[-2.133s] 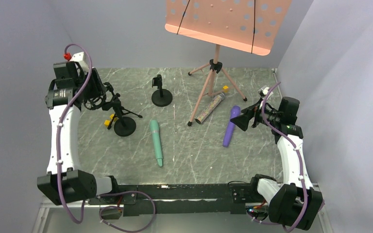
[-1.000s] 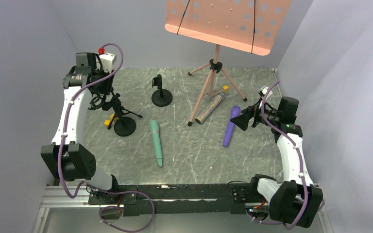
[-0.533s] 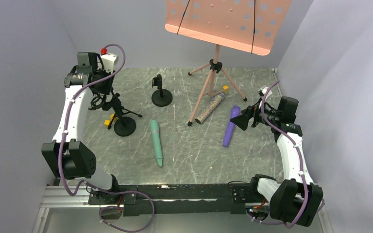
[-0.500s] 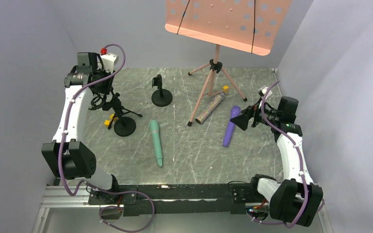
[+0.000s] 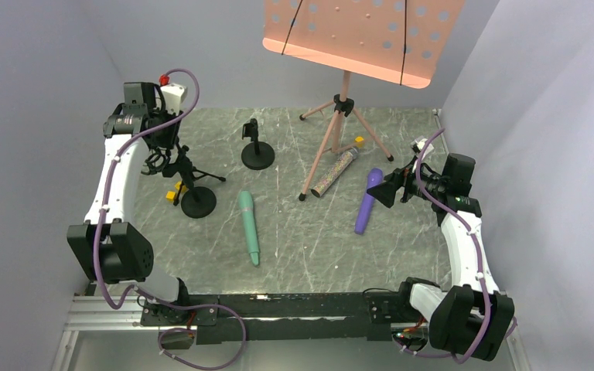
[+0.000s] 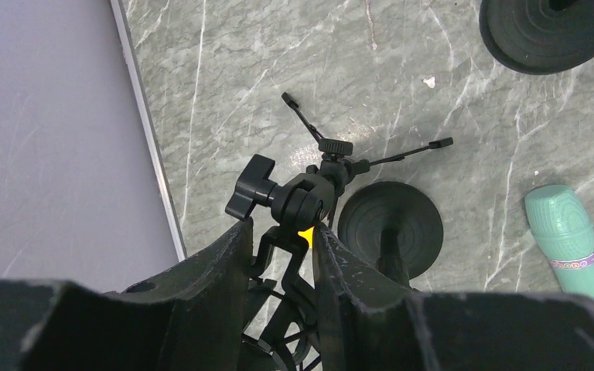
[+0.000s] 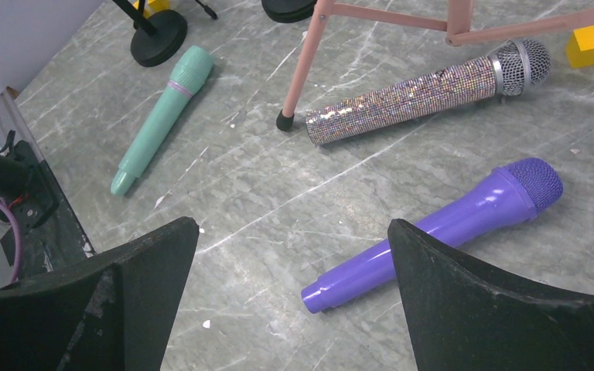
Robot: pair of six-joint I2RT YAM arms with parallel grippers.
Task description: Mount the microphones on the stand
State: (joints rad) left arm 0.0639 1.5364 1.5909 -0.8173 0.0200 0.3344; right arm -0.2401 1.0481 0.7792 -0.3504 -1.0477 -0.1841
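Steadying the tripod stand (image 6: 309, 193) at 10 o'clock, the left gripper (image 6: 282, 247) sits half-closed on its head. The right gripper (image 7: 292, 228) is wide open and empty; next it likely must grasp the purple microphone (image 7: 441, 224) at 3 o'clock

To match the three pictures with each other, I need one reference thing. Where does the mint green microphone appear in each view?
Top external: the mint green microphone lies left of centre, its head toward the far side.
Left wrist: only its head end shows, at the right edge.
Right wrist: it lies diagonally in the upper left.
Shared landmark: the black round stand base close to the microphone's head.
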